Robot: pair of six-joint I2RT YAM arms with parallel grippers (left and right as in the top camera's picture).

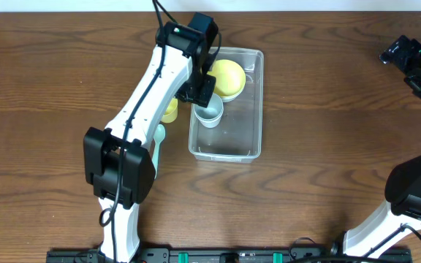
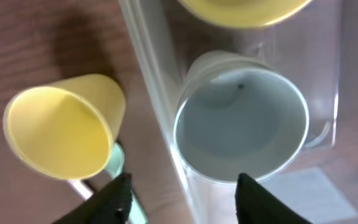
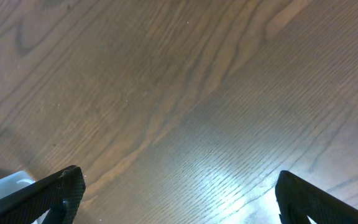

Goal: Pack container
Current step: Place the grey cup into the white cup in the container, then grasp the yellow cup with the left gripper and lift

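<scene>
The clear plastic container (image 1: 259, 109) stands at the table's middle back. It holds a yellow bowl (image 1: 228, 76) at its far end and a pale blue cup (image 1: 210, 112) upright by its left wall. My left gripper (image 1: 204, 92) is open and empty just above that cup. In the left wrist view its fingers (image 2: 185, 198) straddle the container wall (image 2: 157, 99), with the pale blue cup (image 2: 241, 134) inside and the yellow bowl (image 2: 241, 9) at the top edge. My right gripper (image 1: 415, 64) is open and empty at the far right; its wrist view (image 3: 185, 193) shows only bare wood between the fingers.
A yellow cup (image 1: 169, 109) stands upright just left of the container, also in the left wrist view (image 2: 61, 130). A pale teal item (image 1: 159, 134) lies beside it, partly under my left arm. A corner of the container (image 3: 2, 186) shows in the right wrist view.
</scene>
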